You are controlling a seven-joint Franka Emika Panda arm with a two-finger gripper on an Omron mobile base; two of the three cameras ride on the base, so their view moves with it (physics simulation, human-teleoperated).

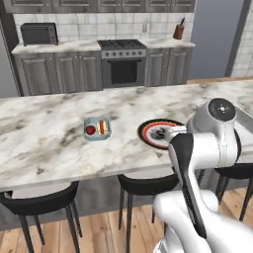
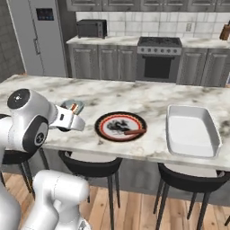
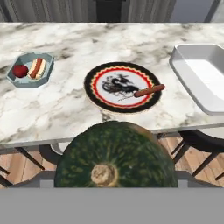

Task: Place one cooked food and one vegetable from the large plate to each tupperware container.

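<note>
Marble surface [image 1: 49,133] carries everything; white container [image 2: 191,130] on the right; large plate [image 3: 122,86] in the middle with a sausage [image 3: 149,91] on its rim; pale-blue container [image 3: 31,69] holds a hot dog [image 3: 37,68] and a red vegetable [image 3: 20,71]; fingers clamped wide on a dark green squash [image 3: 116,159].

A long marble counter [image 2: 134,96] carries the things. Three dishes sit right on it in a row. At one end is a small pale-blue container [image 3: 30,70] with a red round food and a hot dog inside. In the middle is the large plate [image 3: 122,86] with a black rim, a red ring and a dark swirly picture. A brown sausage [image 3: 149,90] lies across its edge. At the other end is a big white container [image 2: 191,130], near the plate.
</note>
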